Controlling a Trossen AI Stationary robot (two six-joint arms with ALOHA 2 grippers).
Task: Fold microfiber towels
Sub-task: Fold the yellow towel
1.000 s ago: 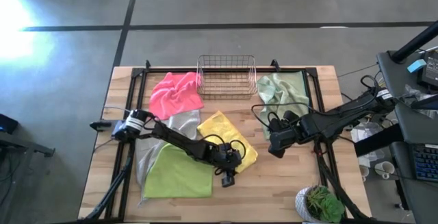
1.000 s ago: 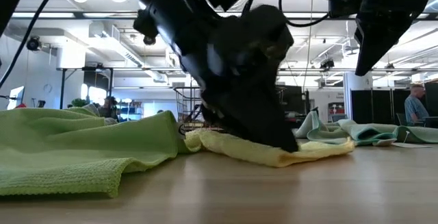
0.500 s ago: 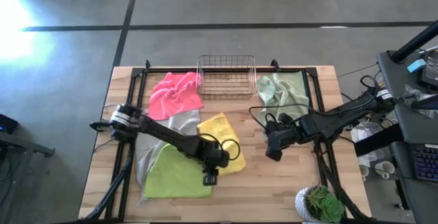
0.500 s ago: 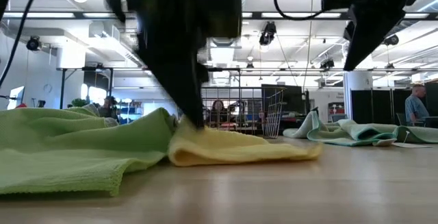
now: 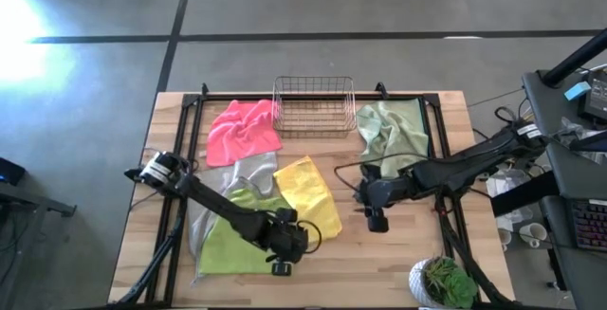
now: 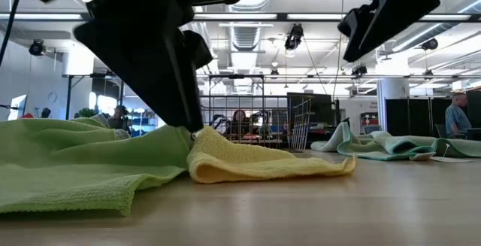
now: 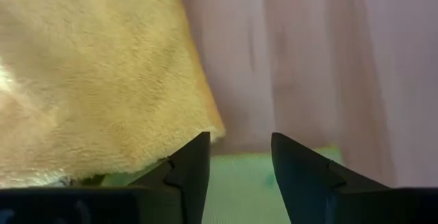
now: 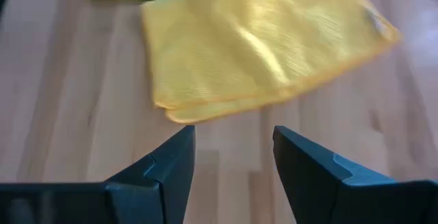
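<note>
No brand, label or readable writing is seen on any item.

The yellow microfiber towel (image 5: 307, 196) is seen folded over near the middle of the wooden counter (image 5: 408, 253), its doubled edge turned toward the near right. The left tool (image 5: 282, 266) is placed at the towel's near left corner, over the near right edge of the lime green microfiber towel (image 5: 232, 239); its fingers (image 7: 192, 166) are spread with nothing between them, and the yellow corner lies just beyond the tips. The right tool (image 5: 376, 221) is held above bare counter just right of the yellow towel, apart from it; its fingers (image 8: 171, 166) are likewise spread and empty, with the folded edge in front of them.

The lime green towel is spread at the near left, partly overlapped by the yellow one. The light grey microfiber towel (image 5: 242, 170) lies beneath both, toward the left. The hot pink microfiber towel (image 5: 242, 128) is bunched at the far left, and the pale sage green microfiber towel (image 5: 391, 132) is crumpled at the far right. The copper wire basket (image 5: 314, 106) stands between them at the far edge.

Compared with half a second earlier, the left tool is found nearer and farther left, off the yellow towel, which is left lying flatter. The right tool is found slightly higher and nearer the towel.
</note>
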